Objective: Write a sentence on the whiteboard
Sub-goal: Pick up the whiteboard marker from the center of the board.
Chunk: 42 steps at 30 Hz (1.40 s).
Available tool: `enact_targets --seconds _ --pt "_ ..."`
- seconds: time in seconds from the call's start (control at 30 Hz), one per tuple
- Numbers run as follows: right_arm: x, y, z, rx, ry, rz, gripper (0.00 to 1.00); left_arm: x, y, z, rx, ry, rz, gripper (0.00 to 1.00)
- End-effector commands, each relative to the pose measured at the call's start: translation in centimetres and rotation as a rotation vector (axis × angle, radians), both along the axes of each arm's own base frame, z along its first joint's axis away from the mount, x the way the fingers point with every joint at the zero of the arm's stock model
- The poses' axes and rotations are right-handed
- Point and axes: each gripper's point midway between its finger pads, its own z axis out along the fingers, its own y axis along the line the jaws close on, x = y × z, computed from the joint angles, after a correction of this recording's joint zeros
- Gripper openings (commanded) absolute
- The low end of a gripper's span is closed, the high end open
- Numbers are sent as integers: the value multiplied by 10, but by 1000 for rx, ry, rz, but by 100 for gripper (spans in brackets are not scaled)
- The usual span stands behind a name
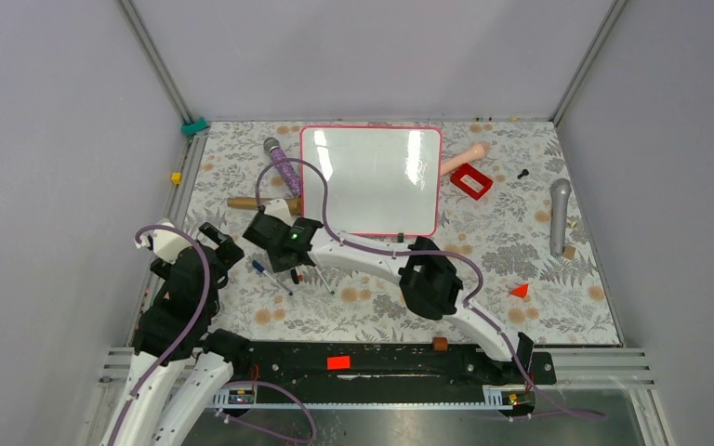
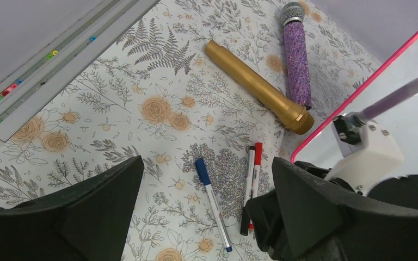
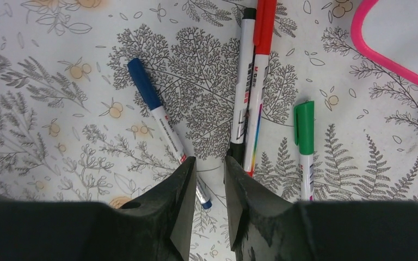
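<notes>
Since the whiteboard [image 1: 372, 181] is blank, the right gripper [image 3: 210, 163] hangs by the black marker [image 3: 244, 81], jaws a mere empty slit apart (left gripper [image 2: 206, 163] spread wide).

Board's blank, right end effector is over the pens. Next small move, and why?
Probably keep the right end effector as open as it is and nudge it toward the black marker to straddle it. Its jaws stand narrowly apart with that marker just outside them, and the whiteboard is unwritten.
</notes>
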Motion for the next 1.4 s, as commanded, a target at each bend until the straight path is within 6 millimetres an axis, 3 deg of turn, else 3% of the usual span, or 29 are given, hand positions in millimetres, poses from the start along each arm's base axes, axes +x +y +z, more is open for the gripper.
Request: enact_targets --seconds 0.0,0.2,0.43,0.8,1.1,1.37 --pt "2 -13 -7 -112 -18 -24 33 4 2 10 0 -32 20 89" --pt "6 -20 -20 -155 -36 -34 33 5 2 10 -2 -32 18 90" --pt "-2 -14 -39 -148 16 -19 32 5 1 10 -3 -30 13 89" --pt "6 -11 11 -85 -59 -16 32 5 1 9 -3 -26 11 89" --pt "-4 5 -17 -65 19 12 28 6 0 8 -3 -21 9 89" --pt "-6 -12 -55 -164 49 2 28 6 0 7 -1 -18 8 89"
